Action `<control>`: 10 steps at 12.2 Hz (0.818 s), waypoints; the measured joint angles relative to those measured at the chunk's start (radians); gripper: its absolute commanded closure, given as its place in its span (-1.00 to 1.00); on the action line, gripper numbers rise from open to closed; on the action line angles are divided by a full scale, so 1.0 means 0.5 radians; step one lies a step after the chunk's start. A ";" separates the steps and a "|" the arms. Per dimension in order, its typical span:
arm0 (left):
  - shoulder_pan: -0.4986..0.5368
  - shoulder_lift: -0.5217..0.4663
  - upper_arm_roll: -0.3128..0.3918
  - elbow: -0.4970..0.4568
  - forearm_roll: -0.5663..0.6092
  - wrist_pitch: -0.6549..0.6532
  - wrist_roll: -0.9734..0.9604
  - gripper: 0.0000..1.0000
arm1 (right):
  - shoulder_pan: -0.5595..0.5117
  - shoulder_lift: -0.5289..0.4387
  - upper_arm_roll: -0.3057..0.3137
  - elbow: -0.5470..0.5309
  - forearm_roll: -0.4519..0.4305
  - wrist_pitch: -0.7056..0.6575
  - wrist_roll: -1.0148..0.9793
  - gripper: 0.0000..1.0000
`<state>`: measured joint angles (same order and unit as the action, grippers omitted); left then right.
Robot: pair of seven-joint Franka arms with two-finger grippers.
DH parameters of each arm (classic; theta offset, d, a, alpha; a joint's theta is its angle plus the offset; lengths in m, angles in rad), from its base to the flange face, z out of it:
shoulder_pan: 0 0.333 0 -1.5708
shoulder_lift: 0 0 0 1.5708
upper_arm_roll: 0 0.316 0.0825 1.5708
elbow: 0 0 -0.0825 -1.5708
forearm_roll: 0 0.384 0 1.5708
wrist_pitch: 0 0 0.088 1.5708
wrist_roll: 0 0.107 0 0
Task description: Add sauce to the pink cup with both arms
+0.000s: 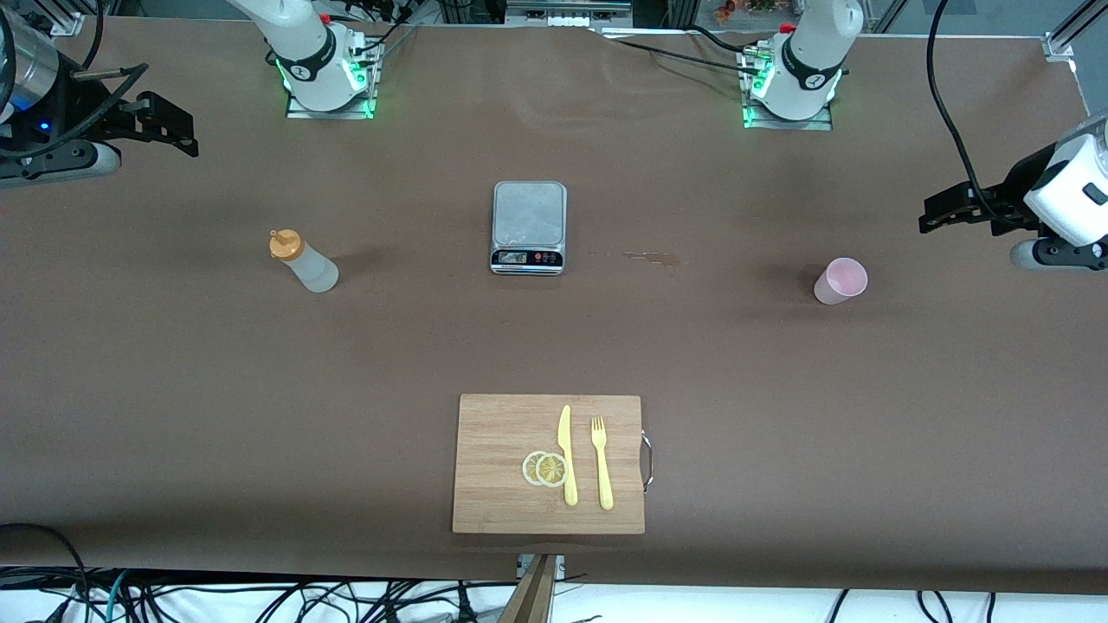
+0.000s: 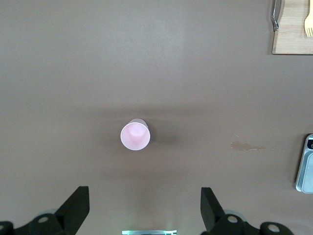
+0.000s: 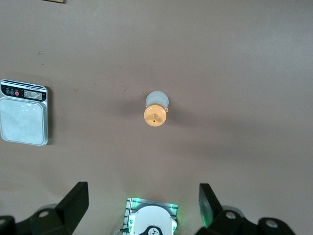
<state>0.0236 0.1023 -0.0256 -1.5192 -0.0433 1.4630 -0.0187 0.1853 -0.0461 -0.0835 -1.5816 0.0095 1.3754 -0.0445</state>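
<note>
Surface: brown table [image 1: 173,389], one long cloth, cables hanging off the edge nearest the front camera.

Sauce: bottle [image 1: 303,260] is parked upright toward the right arm's end of the table, orange cap on top. Seen straight down in the right wrist view [image 3: 156,111], nothing touching it.

Cup: pink cup [image 1: 840,280] stands upright toward the left arm's end, well apart from the sauce. Looks empty from above [image 2: 135,136].

Handling, sauce: soft squeezable plastic by the looks of it, probably light. Best taken around the middle of the body, below the cap. Too hard a pinch and sauce could get squirted out early, so a gentle hold is called for till it's tipped over the cup.

Handling, cup: thin, light, tapered, easily knocked over or slid. Probably best held low on the wall, or just steadied, so it isn't crushed.

Right gripper: [image 1: 169,130] held up over the table's end by the sauce, fingers [image 3: 73,200] spread wide, nothing held.

Left gripper: [image 1: 943,212] up over the end by the cup, fingers [image 2: 76,205] spread wide too, empty.

Progress: nothing picked up yet, so the job looks to be at the very start.

Other stuff: scale [image 1: 529,227] between sauce and cup, a small stain [image 1: 645,256] beside it. Board [image 1: 550,463] nearer the camera, with knife [image 1: 567,454], fork [image 1: 602,463] and lemon slices [image 1: 545,468] on it.
</note>
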 measured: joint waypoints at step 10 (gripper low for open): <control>0.004 0.005 0.001 0.002 0.000 -0.028 0.000 -1.00 | 0.000 0.000 0.000 0.000 0.000 0.000 0.000 -0.99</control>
<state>0.0257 0.1049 -0.0249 -1.5182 -0.0433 1.4489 -0.0187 0.1853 -0.0461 -0.0835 -1.5818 0.0095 1.3754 -0.0445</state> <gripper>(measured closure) 0.000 0.000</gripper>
